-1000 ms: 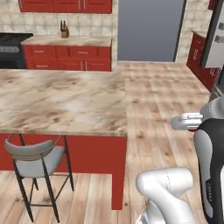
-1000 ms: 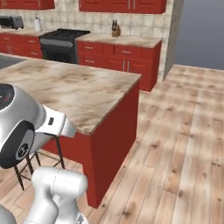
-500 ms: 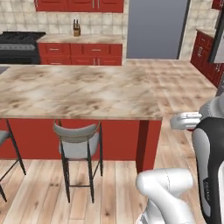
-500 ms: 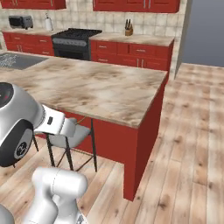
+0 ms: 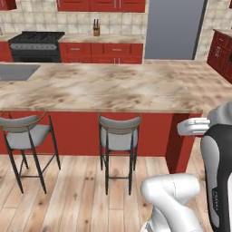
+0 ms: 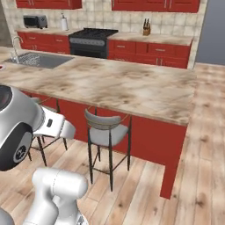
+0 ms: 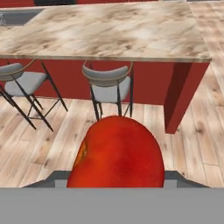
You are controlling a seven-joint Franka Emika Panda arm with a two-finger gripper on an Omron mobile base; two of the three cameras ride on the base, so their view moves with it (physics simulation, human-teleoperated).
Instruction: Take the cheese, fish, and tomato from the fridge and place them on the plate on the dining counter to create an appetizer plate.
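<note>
A glossy round red tomato (image 7: 117,155) sits right in front of the hand camera, low in the hand view. My gripper (image 7: 116,177) is shut on it, and the fruit hides the fingertips. Beyond it stretches the dining counter (image 5: 113,88) (image 6: 118,83) (image 7: 109,30), a long beige marbled top on a red base, seen from its stool side. The arm stands on the wooden floor short of the counter's right end. The fridge, cheese and fish are out of view.
Two grey stools (image 5: 118,136) (image 5: 25,136) stand under the counter's edge. A steel sink (image 6: 37,59) is set in the counter's left part. Behind are a black stove (image 5: 35,45), red cabinets and a tall grey panel (image 5: 174,27). Wooden floor lies open to the right.
The whole picture has shifted in both base views: the base has moved along the dining counter, bringing more of the stools, sink and stove into view. The arm's pose looks the same.
</note>
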